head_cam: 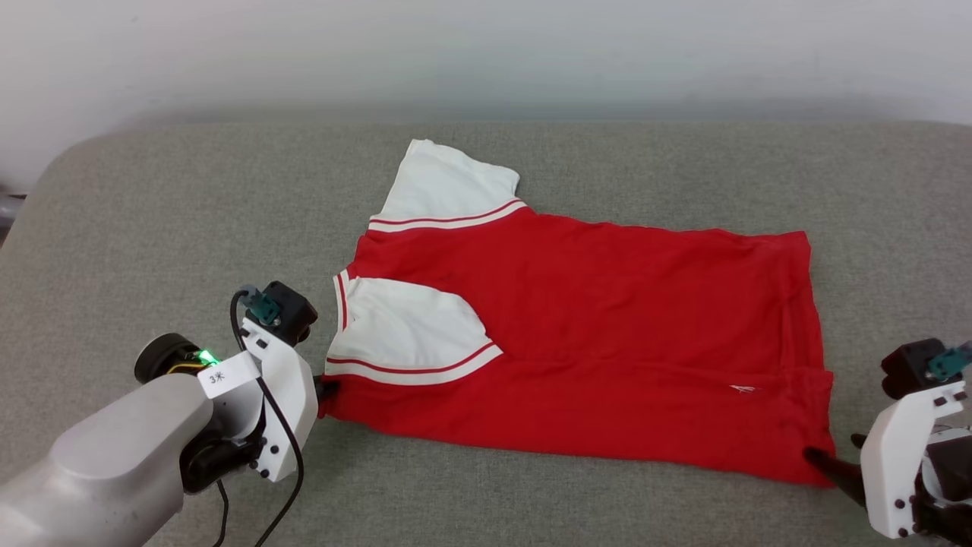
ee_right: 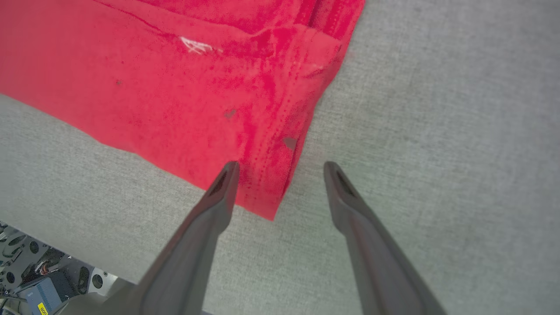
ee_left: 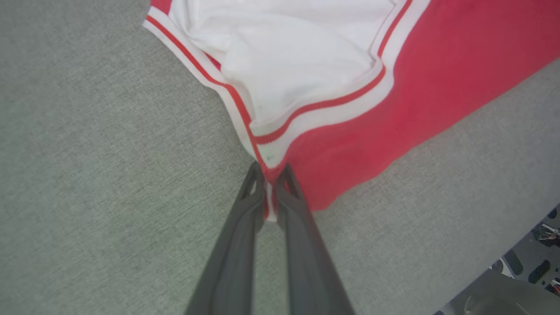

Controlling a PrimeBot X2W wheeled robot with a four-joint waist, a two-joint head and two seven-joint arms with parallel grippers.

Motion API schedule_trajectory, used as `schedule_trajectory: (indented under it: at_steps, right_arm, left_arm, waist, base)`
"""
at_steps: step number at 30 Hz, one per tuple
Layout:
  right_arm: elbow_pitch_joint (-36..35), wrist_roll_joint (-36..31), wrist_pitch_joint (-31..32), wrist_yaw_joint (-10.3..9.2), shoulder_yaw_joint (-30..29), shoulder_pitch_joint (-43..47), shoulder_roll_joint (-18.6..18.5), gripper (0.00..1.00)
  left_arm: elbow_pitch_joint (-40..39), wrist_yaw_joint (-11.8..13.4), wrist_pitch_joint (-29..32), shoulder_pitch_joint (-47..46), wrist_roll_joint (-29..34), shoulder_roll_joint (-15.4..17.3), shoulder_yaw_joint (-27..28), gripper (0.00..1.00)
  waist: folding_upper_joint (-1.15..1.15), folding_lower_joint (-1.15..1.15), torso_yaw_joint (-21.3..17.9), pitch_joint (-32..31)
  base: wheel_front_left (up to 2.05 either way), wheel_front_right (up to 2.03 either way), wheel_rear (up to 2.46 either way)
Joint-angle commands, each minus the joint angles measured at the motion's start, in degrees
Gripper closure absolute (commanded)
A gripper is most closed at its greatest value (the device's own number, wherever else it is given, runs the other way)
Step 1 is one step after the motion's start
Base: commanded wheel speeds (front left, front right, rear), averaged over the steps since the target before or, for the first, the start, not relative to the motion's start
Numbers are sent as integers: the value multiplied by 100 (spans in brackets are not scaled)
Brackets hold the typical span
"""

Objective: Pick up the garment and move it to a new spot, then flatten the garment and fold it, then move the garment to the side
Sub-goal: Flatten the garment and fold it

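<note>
The garment (head_cam: 592, 342), a red shirt with white sleeves and striped trim, lies spread on the grey table, plain side up, collar end toward the left. One white sleeve (head_cam: 410, 330) is folded in over the red body. My left gripper (ee_left: 271, 177) is shut on the garment's near left corner, pinching red cloth and striped trim (ee_left: 323, 105); in the head view it sits at that corner (head_cam: 328, 389). My right gripper (ee_right: 280, 168) stands open over the near right hem corner (ee_right: 267, 192), which lies between its fingers; the same gripper (head_cam: 835, 460) shows at the lower right.
Grey fabric-covered table (head_cam: 190, 228) runs back to a pale wall (head_cam: 486, 53), with bare surface left of, behind and right of the shirt. Its front edge (ee_right: 65, 262) lies just below the shirt, with equipment on the floor beyond.
</note>
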Motion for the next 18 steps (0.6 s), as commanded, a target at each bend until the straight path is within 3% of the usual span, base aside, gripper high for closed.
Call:
schedule_trajectory:
  at_steps: [1,9,13,14,15,16,18]
  right_arm:
    - [176,-37,-69,-5,86,-110,85,0]
    - [1163,-1,-430,-3,626,-224,480,0]
    - [1448,71,-674,-3,926,-241,489,0]
    - [1466,104,-766,-3,972,-274,469,73]
    - [1483,149,-828,-3,1020,-309,437,95]
    - [1484,165,-915,-3,1046,-326,378,100]
    - [1469,140,-1119,-5,1061,-395,211,100]
  left_arm:
    - [-32,11,-23,-87,37,-5,12,100]
    - [-44,40,-60,-71,43,-39,8,100]
    - [-10,51,-95,8,-6,-50,11,100]
    - [1,53,-105,37,-13,-50,14,100]
    - [16,54,-114,64,-42,-49,19,100]
    - [24,52,-120,86,-49,-45,20,100]
    - [48,57,-162,149,-91,-40,24,100]
  waist:
    - [0,0,35,87]
    - [0,0,122,282]
    - [0,0,120,289]
    - [0,0,110,278]
    - [0,0,95,256]
    - [0,0,83,229]
    - [0,0,62,156]
  base:
    - [0,0,0]
    - [0,0,0]
    - [0,0,0]
    - [0,0,0]
    - [0,0,0]
    - [0,0,0]
    - [0,0,0]
